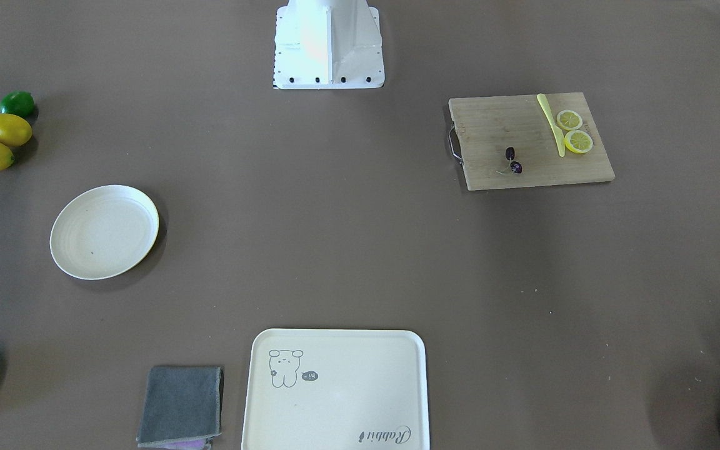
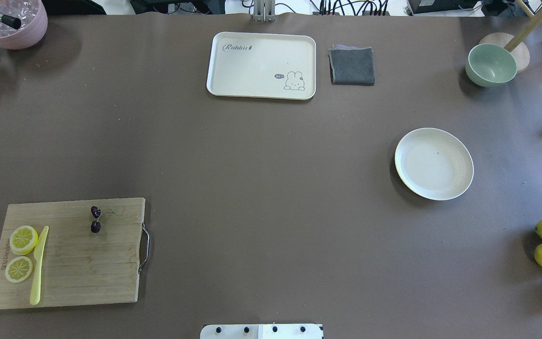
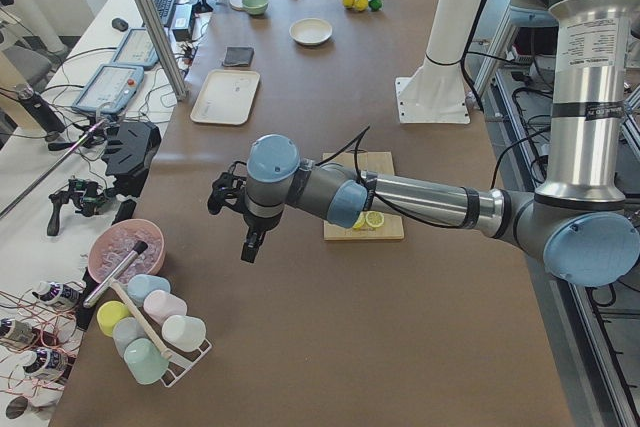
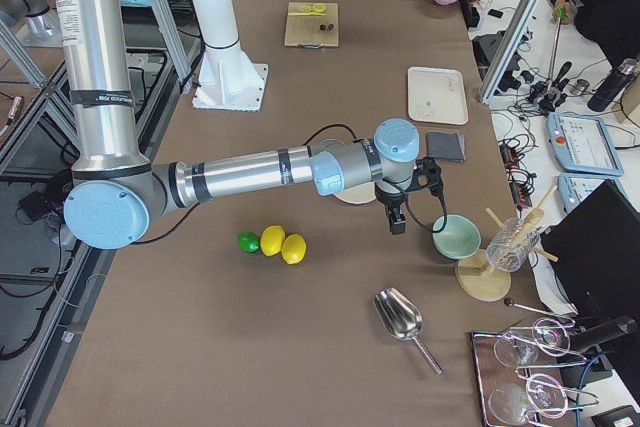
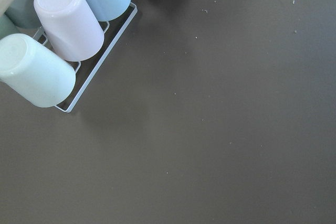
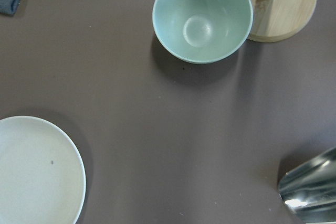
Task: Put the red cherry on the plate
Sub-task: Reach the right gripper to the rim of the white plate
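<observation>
1. The cherry (image 2: 95,219) lies on the board (image 2: 73,263), in its far half and toward its wire-handle side. It sits well apart from the lemon slices (image 2: 23,239) and the yellow knife (image 2: 38,266) along the board's opposite side.
2. The plate (image 2: 434,163) lies bare, well away from the board, toward the other end of the bench (image 2: 261,188).
3. The left tool (image 3: 249,247) hangs over bare bench past the board's outer end, toward a cup rack (image 5: 58,40). I cannot tell how wide its jaws stand. The right tool (image 4: 397,221) hangs far from the board, and its state is just as unclear.
4. Nothing is gripped, so the step in hand looks like the right arm's reach to the plate. The left arm is the one nearer the board.
5. To pick the cherry well, come straight down over the two fruits with the jaws across the pair. Go low, nearly to the wood, since the fruit is tiny and rounded and may roll or squirt out. The thin stems look a poor hold.
6. Stay off the knife and slices. Lift clear of the board before the long carry.
7. The bench cover is matte brown, flat and lightly specked, and the board's wood is smooth.
8. Well beyond the board's far edge sit a tray (image 2: 261,66) and a grey cloth (image 2: 352,66). Cables and control pads line the bench's far side there.
</observation>
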You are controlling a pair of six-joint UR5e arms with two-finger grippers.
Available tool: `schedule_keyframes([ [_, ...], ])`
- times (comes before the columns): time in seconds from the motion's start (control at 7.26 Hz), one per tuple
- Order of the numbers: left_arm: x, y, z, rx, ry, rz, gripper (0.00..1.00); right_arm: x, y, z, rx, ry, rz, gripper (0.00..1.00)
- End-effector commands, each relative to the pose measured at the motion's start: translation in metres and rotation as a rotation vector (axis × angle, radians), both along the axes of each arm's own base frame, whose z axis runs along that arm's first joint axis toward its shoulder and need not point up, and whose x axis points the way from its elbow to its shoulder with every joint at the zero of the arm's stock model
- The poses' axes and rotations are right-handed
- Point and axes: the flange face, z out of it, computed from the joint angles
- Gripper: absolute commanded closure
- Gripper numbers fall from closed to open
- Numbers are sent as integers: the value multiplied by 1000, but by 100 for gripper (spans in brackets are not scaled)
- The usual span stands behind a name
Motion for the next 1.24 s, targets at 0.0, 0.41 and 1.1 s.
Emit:
schedule_keyframes([
  [0.0, 23, -5, 7, 42, 35, 32, 2, -47, 4, -15, 55, -50, 4, 0],
  [0.41, 27, -6, 34, 76, 92, -48, 2, -122, 17, 11, 145, -53, -106, 0],
  [1.1, 27, -9, 27, 95, 95, -48, 2, -209, 43, 55, 188, -54, -75, 0],
])
